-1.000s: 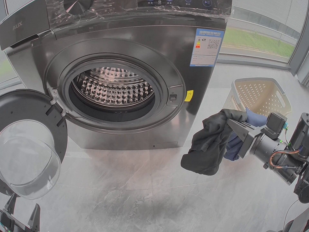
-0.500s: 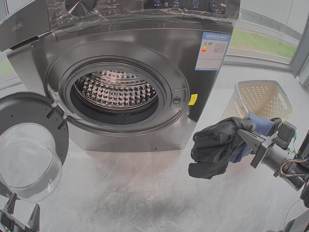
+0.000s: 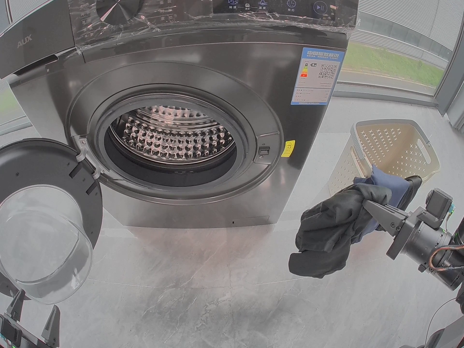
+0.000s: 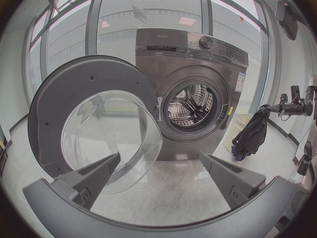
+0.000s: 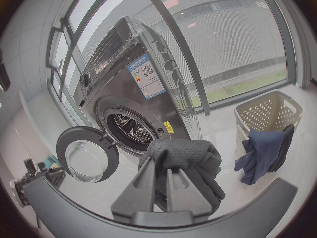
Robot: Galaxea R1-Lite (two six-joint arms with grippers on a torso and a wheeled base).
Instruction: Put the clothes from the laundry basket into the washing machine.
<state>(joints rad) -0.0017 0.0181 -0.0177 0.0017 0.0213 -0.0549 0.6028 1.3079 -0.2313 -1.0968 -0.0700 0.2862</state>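
Note:
My right gripper (image 3: pixel 373 206) is shut on a dark grey garment (image 3: pixel 333 228), which hangs in a bunch above the floor, right of the washing machine (image 3: pixel 193 59). The machine's round door (image 3: pixel 43 209) is swung open to the left and the steel drum (image 3: pixel 169 134) shows bare. Behind the held garment, a blue garment (image 3: pixel 386 184) and a black one (image 3: pixel 413 184) drape over the rim of the beige laundry basket (image 3: pixel 391 146). In the right wrist view the fingers (image 5: pixel 145 182) pinch the dark cloth (image 5: pixel 188 156). My left gripper (image 4: pixel 158 166) stands open and low, facing the door glass.
Grey marble floor (image 3: pixel 193 276) lies open between the machine and me. The basket stands right of the machine near a window wall (image 3: pixel 401 49). The open door (image 4: pixel 92 123) juts out in front of my left arm.
My right gripper has drawn a little to the right with the dark garment still in it. The head view has shifted slightly. The left gripper has moved a little too.

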